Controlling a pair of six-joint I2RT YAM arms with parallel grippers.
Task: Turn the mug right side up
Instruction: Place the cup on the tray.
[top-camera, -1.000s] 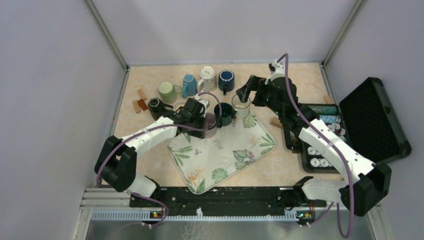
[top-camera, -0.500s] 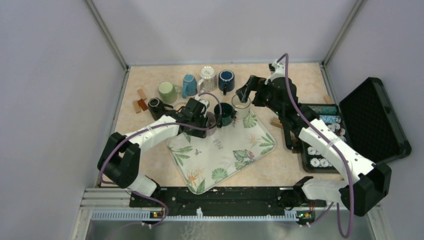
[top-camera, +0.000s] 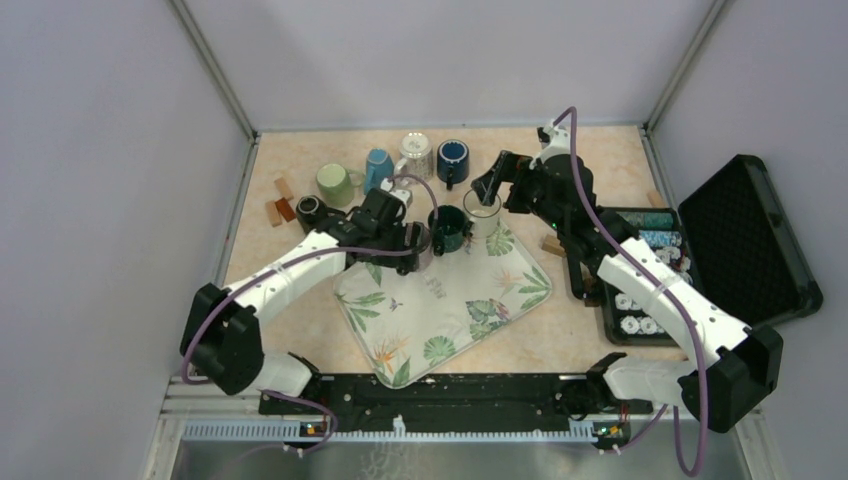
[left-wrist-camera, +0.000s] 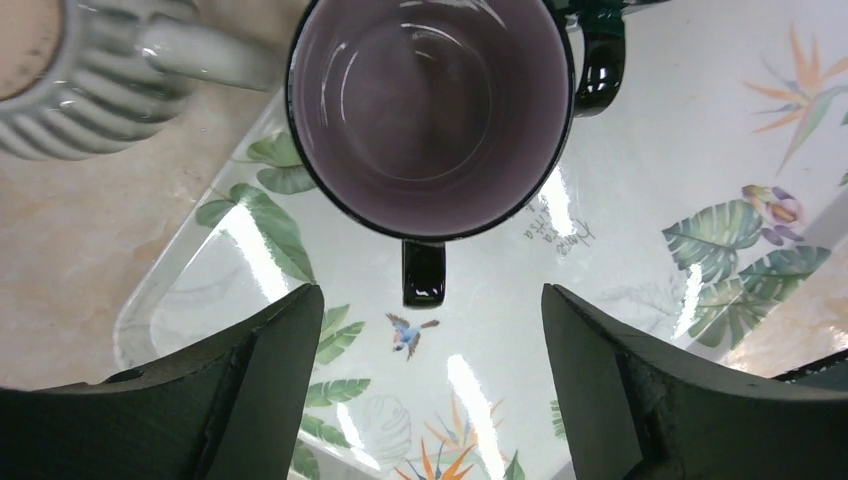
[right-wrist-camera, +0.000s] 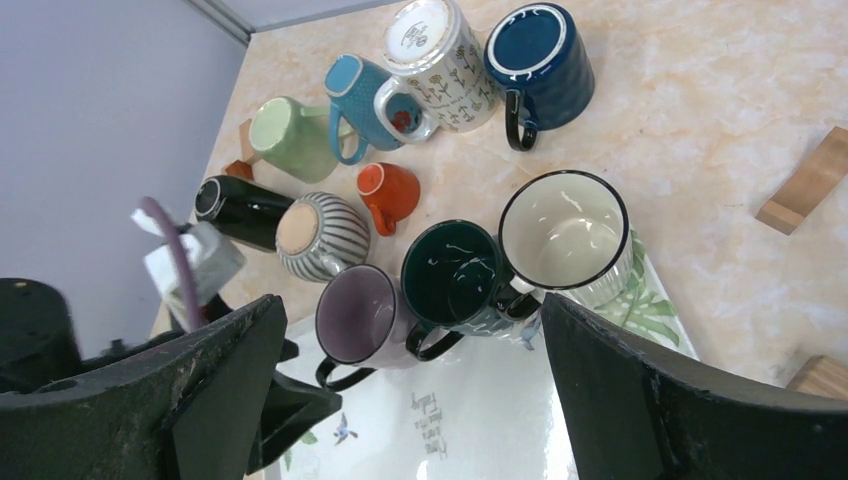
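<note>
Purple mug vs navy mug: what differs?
The purple mug stands mouth up; the navy mug sits upside down, base showing. The purple mug is on the leafy tray; the navy mug is on the table beyond it. Both have dark handles.

three upright mugs, a purple glazed mug (right-wrist-camera: 357, 314), a dark green mug (right-wrist-camera: 455, 275) and a cream black-rimmed mug (right-wrist-camera: 565, 232), stand close together, walling the far corner of the leaf-print tray (top-camera: 430, 320); its near half lies open. tipped and overturned mugs (top-camera: 380, 170) crowd the tabletop (top-camera: 610, 150) behind.
</note>
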